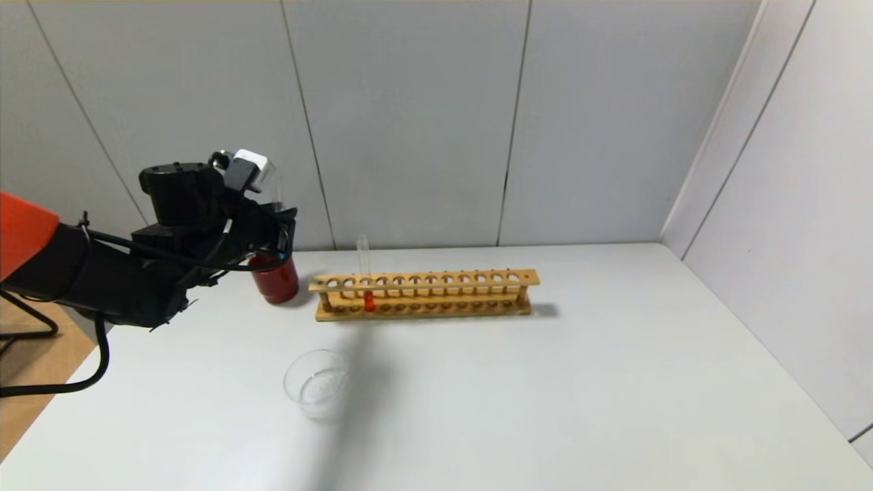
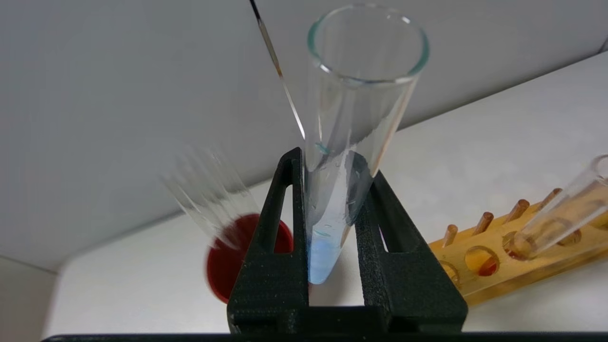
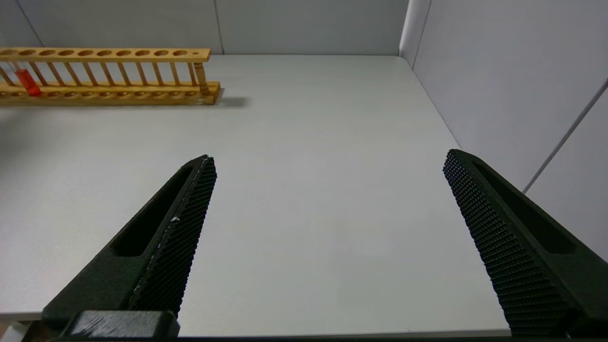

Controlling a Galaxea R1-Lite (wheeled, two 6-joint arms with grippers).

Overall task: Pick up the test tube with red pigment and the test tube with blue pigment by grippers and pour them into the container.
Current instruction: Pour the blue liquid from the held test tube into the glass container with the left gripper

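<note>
Left gripper [image 2: 332, 223] clamped on blue tube [image 2: 349, 142], upright between its fingers; dish [image 1: 317, 382] well below and nearer. Carry level, tip slowly over the dish. Right gripper [image 3: 327, 213] parked, jaws wide.

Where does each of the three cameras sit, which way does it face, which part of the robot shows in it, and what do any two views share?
Head view: high on the robot, looking forward and down over the white table; the left arm shows at left, raised above the red cup.
Left wrist view: behind the left gripper, shut on the test tube with blue pigment.
Right wrist view: behind the open right gripper, raised over the table.
Shared: all three show the wooden rack and the test tube with red pigment.
</note>
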